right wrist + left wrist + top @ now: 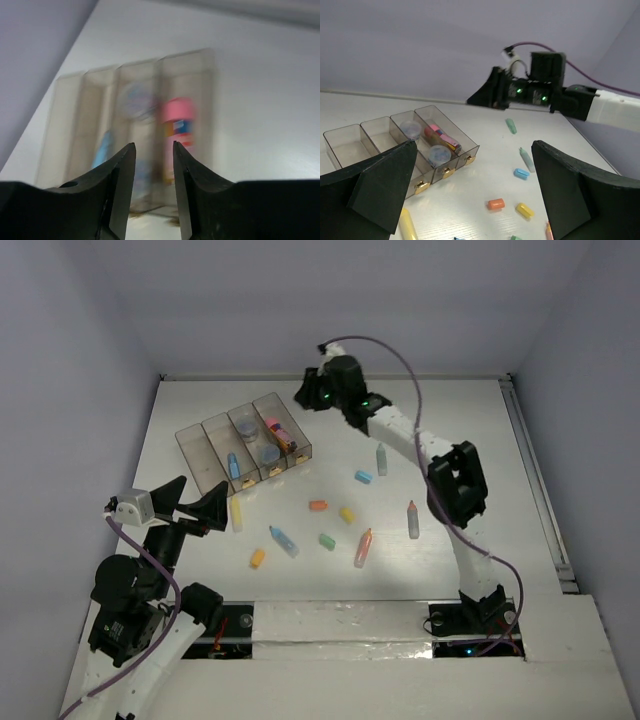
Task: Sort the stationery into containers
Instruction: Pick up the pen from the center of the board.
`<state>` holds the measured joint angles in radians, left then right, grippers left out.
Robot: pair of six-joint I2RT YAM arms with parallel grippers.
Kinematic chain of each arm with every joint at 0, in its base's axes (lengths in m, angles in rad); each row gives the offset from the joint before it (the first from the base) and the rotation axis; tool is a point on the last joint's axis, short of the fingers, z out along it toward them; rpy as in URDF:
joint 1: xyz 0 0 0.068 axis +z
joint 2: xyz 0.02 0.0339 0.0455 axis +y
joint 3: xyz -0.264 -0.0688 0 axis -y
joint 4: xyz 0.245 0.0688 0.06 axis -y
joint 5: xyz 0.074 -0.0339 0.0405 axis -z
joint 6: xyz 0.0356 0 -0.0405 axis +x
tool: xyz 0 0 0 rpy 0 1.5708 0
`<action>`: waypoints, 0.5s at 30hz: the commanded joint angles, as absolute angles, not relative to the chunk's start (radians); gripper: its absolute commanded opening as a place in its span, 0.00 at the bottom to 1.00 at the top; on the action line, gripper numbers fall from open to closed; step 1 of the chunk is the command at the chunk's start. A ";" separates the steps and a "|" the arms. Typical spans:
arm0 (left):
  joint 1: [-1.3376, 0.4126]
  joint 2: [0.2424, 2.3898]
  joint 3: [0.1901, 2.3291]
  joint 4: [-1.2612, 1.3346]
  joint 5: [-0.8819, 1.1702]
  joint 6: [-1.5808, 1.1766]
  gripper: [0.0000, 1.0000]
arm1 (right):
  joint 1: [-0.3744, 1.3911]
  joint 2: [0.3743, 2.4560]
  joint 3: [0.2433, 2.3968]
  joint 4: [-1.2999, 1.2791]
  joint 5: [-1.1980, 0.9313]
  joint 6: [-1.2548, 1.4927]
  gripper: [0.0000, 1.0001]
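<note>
The smoky clear tray (197, 453) lies at the back left with four compartments. It holds a blue piece (233, 465), two grey pots (246, 424) (268, 453) and a pink piece (277, 430). My right gripper (307, 393) hovers just right of the tray's far end, open and empty. In the right wrist view it (153, 145) points down at the blurred tray (70, 125) and the pink piece (177, 112). My left gripper (196, 503) is wide open and empty in front of the tray. In the left wrist view it (474, 165) frames the tray (350, 145).
Loose pieces lie on the white table: a yellow marker (236, 512), blue marker (283, 540), orange block (318, 505), yellow block (347, 514), green block (327, 540), orange-pink marker (363, 547), blue block (363, 477) and green markers (381, 458) (413, 519).
</note>
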<state>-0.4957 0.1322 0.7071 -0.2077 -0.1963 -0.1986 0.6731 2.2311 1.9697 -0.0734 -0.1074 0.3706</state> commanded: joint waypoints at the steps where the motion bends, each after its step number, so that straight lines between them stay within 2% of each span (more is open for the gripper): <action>1: -0.500 0.143 0.707 -0.166 -0.198 -0.190 0.99 | 0.506 2.203 1.982 -0.115 -0.026 0.385 0.40; 4: -0.500 0.152 0.709 -0.166 -0.196 -0.190 0.99 | 0.420 2.279 2.093 -0.273 0.058 0.344 0.41; 6: -0.500 0.156 0.709 -0.163 -0.196 -0.190 0.99 | 0.385 2.345 2.155 -0.385 0.174 0.295 0.47; 7: -0.500 0.158 0.710 -0.163 -0.196 -0.189 0.99 | 0.374 2.362 2.196 -0.405 0.208 0.281 0.55; 10: -0.500 0.169 0.709 -0.161 -0.196 -0.187 0.99 | 0.335 2.425 2.252 -0.482 0.288 0.256 0.66; 11: -0.500 0.172 0.710 -0.163 -0.196 -0.187 0.99 | 0.322 2.437 2.276 -0.501 0.296 0.255 0.72; 13: -0.500 0.176 0.709 -0.161 -0.196 -0.187 0.99 | 0.283 2.476 2.298 -0.526 0.256 0.264 0.78; 15: -0.500 0.181 0.710 -0.163 -0.196 -0.189 0.99 | 0.264 2.493 2.304 -0.535 0.154 0.281 0.78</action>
<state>-0.4957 0.1585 0.7071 -0.2073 -0.1955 -0.1986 0.2836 2.4763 2.2471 -0.4583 0.2077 0.2905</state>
